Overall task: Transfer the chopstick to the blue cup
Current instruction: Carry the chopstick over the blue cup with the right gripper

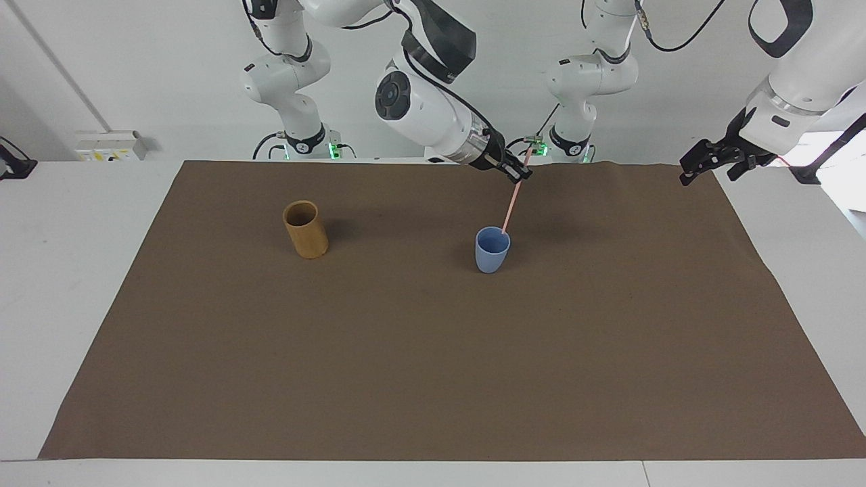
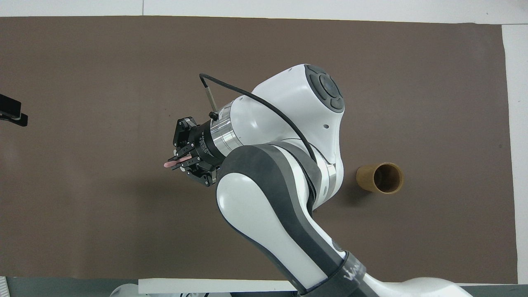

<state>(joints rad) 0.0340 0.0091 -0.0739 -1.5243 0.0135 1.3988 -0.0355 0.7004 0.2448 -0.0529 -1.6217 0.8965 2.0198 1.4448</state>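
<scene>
The light blue cup [image 1: 492, 250] stands upright near the middle of the brown mat. My right gripper [image 1: 521, 173] is over it, slightly toward the left arm's end, and is shut on the upper part of the pale pink chopstick [image 1: 513, 201]. The stick slants down, and its lower end is at the cup's mouth, just inside the rim. In the overhead view the right gripper [image 2: 180, 161] holds the stick's top end [image 2: 170, 164], and the right arm hides the blue cup. My left gripper [image 1: 703, 162] waits raised over the mat's edge at the left arm's end; it also shows in the overhead view [image 2: 12, 114].
A taller tan wooden cup [image 1: 306, 230] stands upright on the mat toward the right arm's end, level with the blue cup; it also shows in the overhead view [image 2: 379, 178]. The brown mat [image 1: 433, 379] covers most of the white table.
</scene>
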